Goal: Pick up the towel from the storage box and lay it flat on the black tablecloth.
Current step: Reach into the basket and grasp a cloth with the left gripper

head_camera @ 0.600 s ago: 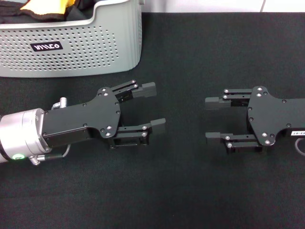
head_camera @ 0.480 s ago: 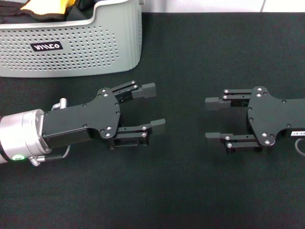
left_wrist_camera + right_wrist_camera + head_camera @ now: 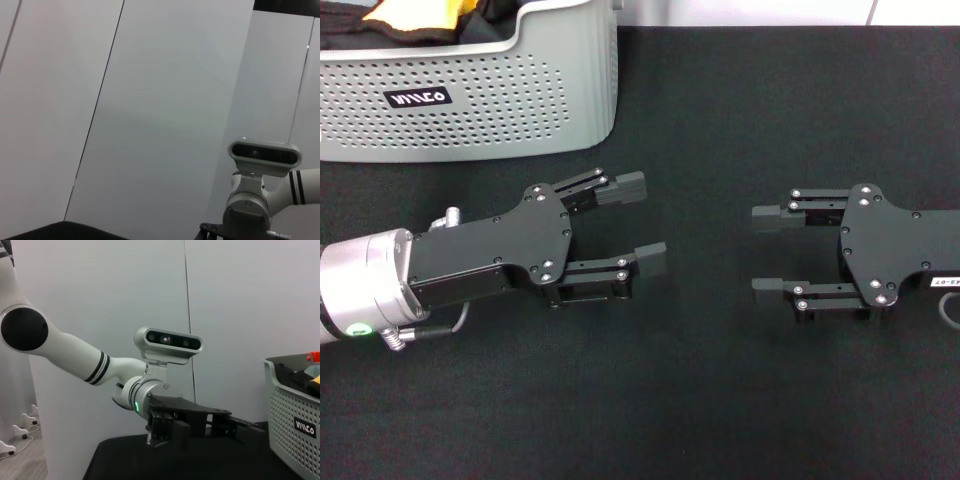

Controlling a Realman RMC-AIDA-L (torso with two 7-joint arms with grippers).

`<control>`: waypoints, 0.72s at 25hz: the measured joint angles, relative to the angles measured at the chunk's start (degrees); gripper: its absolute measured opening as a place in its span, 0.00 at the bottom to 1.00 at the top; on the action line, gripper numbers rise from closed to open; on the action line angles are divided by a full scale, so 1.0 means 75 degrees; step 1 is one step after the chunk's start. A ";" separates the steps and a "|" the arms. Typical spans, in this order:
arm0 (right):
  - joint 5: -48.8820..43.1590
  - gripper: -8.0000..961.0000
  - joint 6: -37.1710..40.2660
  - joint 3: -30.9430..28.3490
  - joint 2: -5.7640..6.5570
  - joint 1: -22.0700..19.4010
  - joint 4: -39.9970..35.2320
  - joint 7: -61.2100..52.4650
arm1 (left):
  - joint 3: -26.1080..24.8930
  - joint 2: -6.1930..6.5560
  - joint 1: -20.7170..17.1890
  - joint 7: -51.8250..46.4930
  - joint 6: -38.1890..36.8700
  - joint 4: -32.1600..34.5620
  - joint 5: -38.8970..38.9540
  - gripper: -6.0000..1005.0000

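Over the black tablecloth [image 3: 720, 120], both end effectors, left [image 3: 642, 222] and right [image 3: 764, 252], gape wide, empty.

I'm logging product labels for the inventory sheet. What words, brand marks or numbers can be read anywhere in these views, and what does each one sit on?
White letters on a black label on the storage box front wall: stylised, roughly "VIILO", but too unclear to read with certainty. The label also shows in the right wrist view.
Small white tag on the right gripper body, at the head view's edge: cut off and too small to read.
No other text is visible.
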State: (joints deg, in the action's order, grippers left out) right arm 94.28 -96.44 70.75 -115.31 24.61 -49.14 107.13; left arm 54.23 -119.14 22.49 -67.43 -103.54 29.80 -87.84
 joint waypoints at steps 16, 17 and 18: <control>-0.0015 0.69 0.0004 0.0001 0.0000 -0.0106 0.0014 0.0054 | 0.0028 -0.0007 0.0008 -0.0014 -0.0023 -0.0013 -0.0008 0.88; -0.0019 0.69 0.0004 0.0001 0.0000 -0.0106 0.0014 0.0055 | 0.0031 -0.0011 0.0006 -0.0017 -0.0026 -0.0011 -0.0009 0.88; -0.0022 0.69 0.0004 0.0001 0.0000 -0.0114 0.0014 0.0057 | 0.0033 -0.0016 0.0003 -0.0019 -0.0029 -0.0007 -0.0009 0.88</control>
State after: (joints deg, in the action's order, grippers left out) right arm 94.11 -96.41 70.75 -115.31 23.76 -49.04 107.56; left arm 54.47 -119.26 22.52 -67.57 -103.76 29.74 -87.91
